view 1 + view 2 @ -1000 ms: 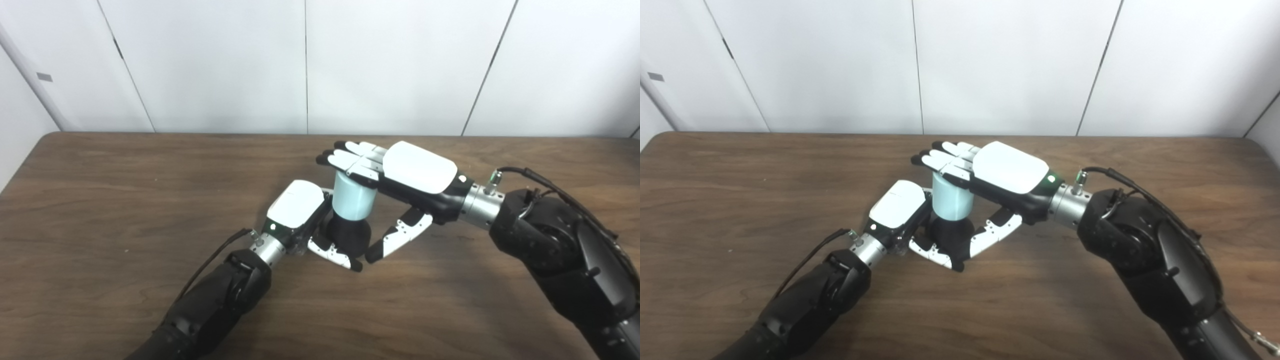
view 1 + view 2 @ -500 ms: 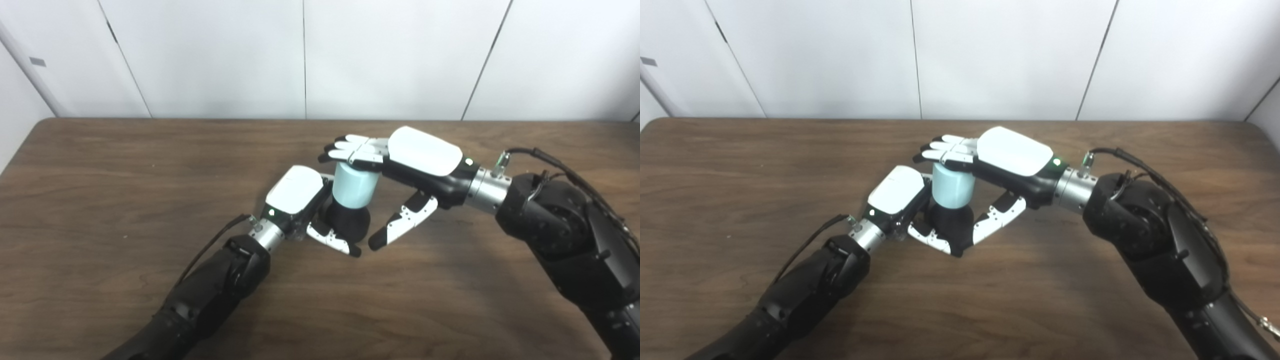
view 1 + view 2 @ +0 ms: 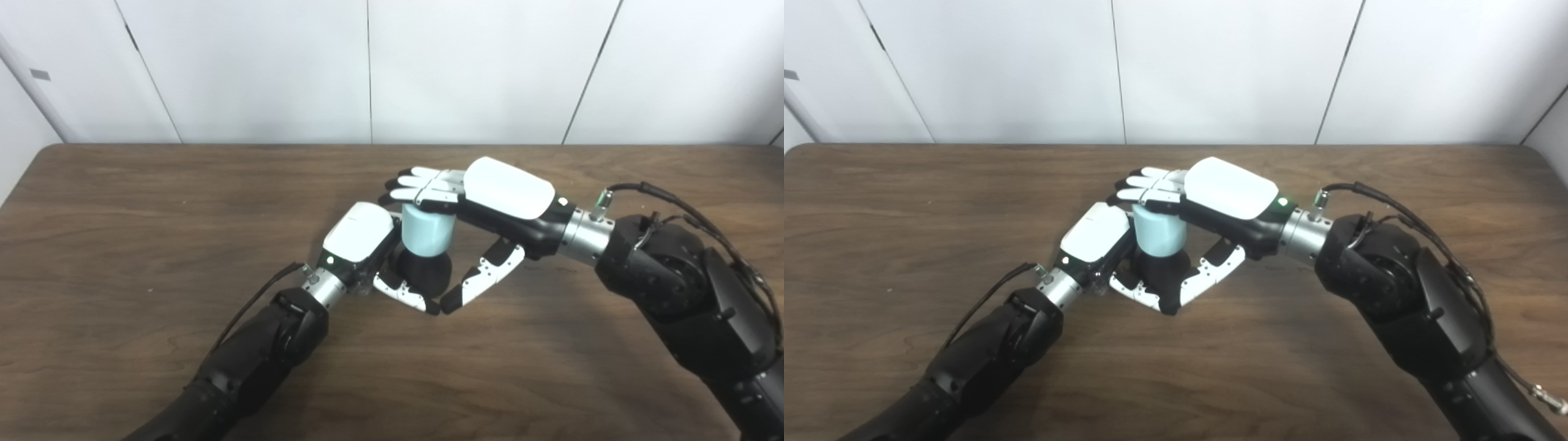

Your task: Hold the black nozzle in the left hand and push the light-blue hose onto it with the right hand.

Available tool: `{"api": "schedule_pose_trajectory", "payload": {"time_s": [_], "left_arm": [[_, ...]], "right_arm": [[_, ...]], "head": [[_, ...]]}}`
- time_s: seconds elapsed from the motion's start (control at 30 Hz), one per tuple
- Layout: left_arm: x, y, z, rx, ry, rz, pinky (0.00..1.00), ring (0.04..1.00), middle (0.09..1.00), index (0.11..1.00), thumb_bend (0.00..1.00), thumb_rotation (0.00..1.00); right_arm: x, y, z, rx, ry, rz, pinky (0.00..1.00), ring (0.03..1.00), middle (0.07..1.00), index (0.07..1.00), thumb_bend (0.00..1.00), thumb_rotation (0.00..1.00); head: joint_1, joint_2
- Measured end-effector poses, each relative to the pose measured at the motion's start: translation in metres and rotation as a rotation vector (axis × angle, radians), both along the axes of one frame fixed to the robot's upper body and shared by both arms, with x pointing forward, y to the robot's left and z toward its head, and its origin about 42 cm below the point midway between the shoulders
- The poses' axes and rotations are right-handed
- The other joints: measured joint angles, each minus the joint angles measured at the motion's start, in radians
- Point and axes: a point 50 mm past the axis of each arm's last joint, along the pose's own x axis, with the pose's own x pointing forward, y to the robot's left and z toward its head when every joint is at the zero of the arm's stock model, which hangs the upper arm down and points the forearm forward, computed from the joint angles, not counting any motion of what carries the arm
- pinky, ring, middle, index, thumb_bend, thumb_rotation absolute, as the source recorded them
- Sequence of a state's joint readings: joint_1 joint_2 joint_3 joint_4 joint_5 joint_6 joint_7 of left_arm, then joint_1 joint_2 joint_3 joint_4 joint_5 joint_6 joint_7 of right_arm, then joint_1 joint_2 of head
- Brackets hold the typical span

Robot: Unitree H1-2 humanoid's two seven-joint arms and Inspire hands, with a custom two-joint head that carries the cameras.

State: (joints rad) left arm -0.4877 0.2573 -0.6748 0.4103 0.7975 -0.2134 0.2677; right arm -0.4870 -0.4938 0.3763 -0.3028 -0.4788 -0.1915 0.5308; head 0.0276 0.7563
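Observation:
A black nozzle (image 3: 422,274) stands upright on the brown table near its middle. My left hand (image 3: 361,242) is shut on its base from the left, thumb curled round the front. A light-blue hose piece (image 3: 426,230), a short cylinder, sits on top of the nozzle. My right hand (image 3: 484,199) lies flat on the hose's top, fingers (image 3: 419,187) stretched leftward over it and thumb hanging down beside the nozzle on the right. The right hand grips nothing. The same scene shows in the right eye view, with the hose (image 3: 1159,231) under the right hand (image 3: 1213,193).
The brown wooden table (image 3: 122,245) runs the picture's width. White wall panels (image 3: 367,67) stand behind its far edge. Both dark forearms come in from the bottom corners.
The right hand has come down a little with the hose under it, and the hose sits lower on the nozzle. The camera tilted slightly. The left hand keeps its hold.

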Motion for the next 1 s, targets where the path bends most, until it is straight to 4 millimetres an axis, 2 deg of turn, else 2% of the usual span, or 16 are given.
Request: {"api": "schedule_pose_trajectory", "payload": {"time_s": [0.4,0.43,0.5,0.6,0.83,1.0], "left_arm": [[0.000,0.000,0.000,0.000,0.001,0.003,0.38,0.460,0.401,0.511,0.52,0.00],[0.000,0.000,0.000,-0.001,0.001,0.002,0.37,0.455,0.444,0.495,0.52,0.00],[0.000,0.000,0.000,-0.001,0.002,0.003,0.36,0.452,0.466,0.487,0.53,0.00],[0.000,0.000,0.000,0.000,0.002,0.005,0.33,0.417,0.472,0.485,0.53,0.00],[0.000,-0.001,0.000,0.000,0.002,0.005,0.31,0.406,0.473,0.485,0.53,0.00],[-0.001,-0.001,0.000,0.001,0.002,0.004,0.32,0.414,0.473,0.484,0.53,0.00]], "right_arm": [[0.009,0.002,-0.005,-0.068,-0.016,-0.018,0.85,0.932,0.940,0.863,0.85,0.86],[0.009,0.001,-0.005,-0.071,-0.017,-0.019,0.85,0.931,0.938,0.861,0.84,0.85],[0.009,0.001,-0.005,-0.072,-0.019,-0.021,0.85,0.928,0.934,0.860,0.84,0.85],[0.009,0.000,-0.005,-0.068,-0.019,-0.025,0.84,0.914,0.925,0.871,0.84,0.85],[0.007,-0.004,-0.010,-0.038,-0.015,-0.047,0.81,0.904,0.919,0.872,0.82,0.85],[0.005,-0.006,-0.012,-0.020,-0.012,-0.057,0.82,0.923,0.947,0.911,0.79,0.83]], "head": [[0.000,0.002],[0.000,0.002],[0.000,0.002],[0.000,0.006],[0.002,0.006],[-0.002,0.005]]}}
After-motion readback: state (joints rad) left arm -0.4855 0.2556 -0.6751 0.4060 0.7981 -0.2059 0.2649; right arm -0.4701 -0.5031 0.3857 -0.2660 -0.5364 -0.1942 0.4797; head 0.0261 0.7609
